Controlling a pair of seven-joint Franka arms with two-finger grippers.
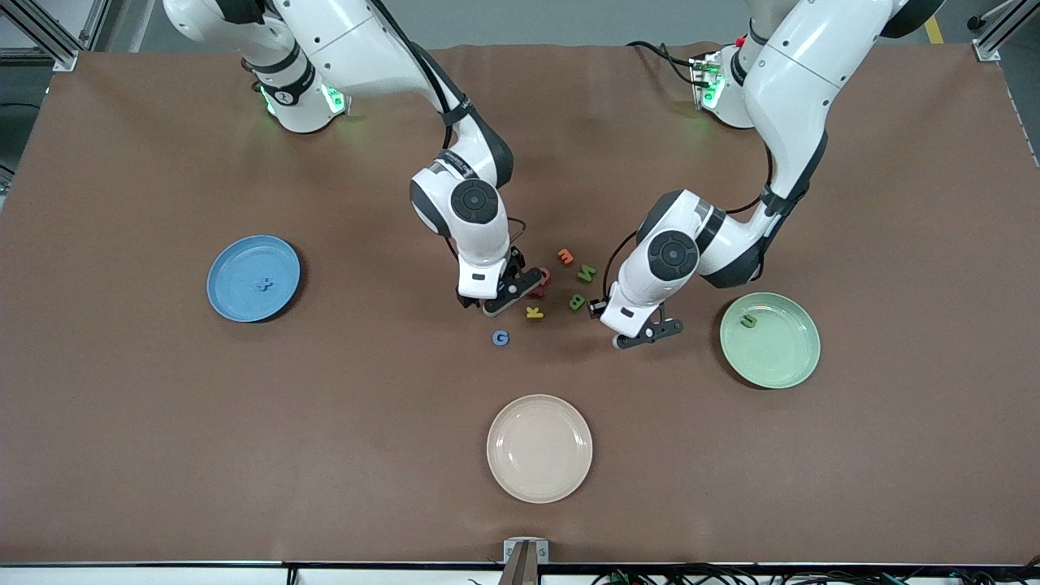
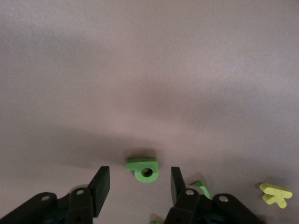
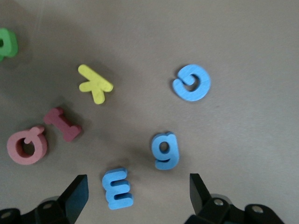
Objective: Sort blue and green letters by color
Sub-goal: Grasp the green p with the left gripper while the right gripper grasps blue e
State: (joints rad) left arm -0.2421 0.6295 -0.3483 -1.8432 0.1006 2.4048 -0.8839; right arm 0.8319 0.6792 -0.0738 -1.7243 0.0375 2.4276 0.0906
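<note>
Near the middle of the brown table (image 1: 122, 455), two Franka arms hang low over a scatter of small foam letters. Spread wide, the right gripper (image 1: 504, 299) hovers over a blue E (image 3: 117, 188) and a blue 9-like piece (image 3: 165, 150), both lying flat and untouched between its fingers (image 3: 77, 196). A blue G (image 1: 500, 338) lies just beside them, toward the table's front edge. A yellow K (image 1: 534, 312), a red I (image 3: 63, 124) and a red Q (image 3: 27, 144) lie close by.

Toward the left arm's end of the scatter, the left gripper (image 1: 647, 333) has its jaws parted around a green P (image 2: 142, 169), which lies flat on the table, clear of both fingers (image 2: 100, 182). A green B (image 1: 577, 302), a green N (image 1: 586, 274) and an orange E (image 1: 565, 257) lie between the two grippers, the B nearest the front edge.

Near the right arm's end, a blue plate (image 1: 231, 305) carries a blue X (image 1: 263, 284). Near the left arm's end, a green plate (image 1: 792, 366) holds a green U (image 1: 748, 322). A beige plate (image 1: 539, 479) sits by the middle of the front edge.
</note>
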